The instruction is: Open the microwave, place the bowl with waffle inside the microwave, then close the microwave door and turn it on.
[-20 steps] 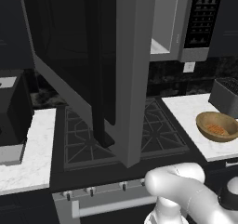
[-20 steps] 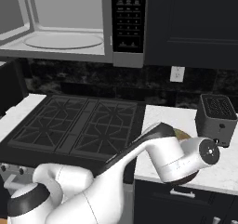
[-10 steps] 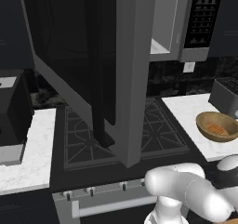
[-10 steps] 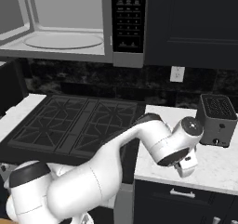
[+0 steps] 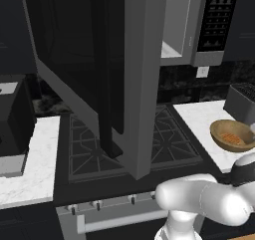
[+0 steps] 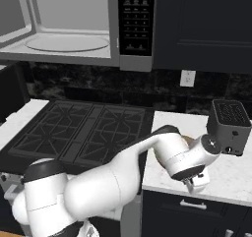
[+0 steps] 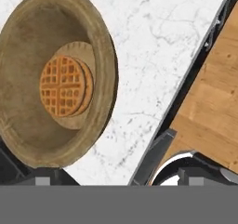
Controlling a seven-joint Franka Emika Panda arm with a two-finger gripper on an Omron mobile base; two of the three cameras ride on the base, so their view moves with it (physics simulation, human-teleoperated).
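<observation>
The microwave (image 5: 199, 25) hangs above the stove with its button panel (image 6: 135, 19) on the right. The microwave door (image 5: 99, 74) stands swung wide open, and the cavity with its round turntable (image 6: 66, 43) is bare. The bowl (image 7: 51, 79) is brown and shallow, with a round waffle (image 7: 62, 86) in it, and rests on the white marble counter (image 7: 158, 56) right of the stove. It also shows as the bowl (image 5: 233, 134) from the left base. My gripper (image 7: 118, 179) hovers over the counter's front edge, just beside the bowl. It is open and holds nothing.
A dark toaster (image 6: 229, 125) stands behind the bowl on the same counter. The gas stove (image 6: 83, 128) lies under the microwave. The open door juts far out over the stove. A black boxy appliance (image 5: 15, 119) sits on the left counter. Wooden floor (image 7: 214, 111) lies past the counter edge.
My arm has stayed out over the right counter, and the hand now hangs at its front edge by the bowl. The jaws have stayed open. The bowl and door have not moved.
</observation>
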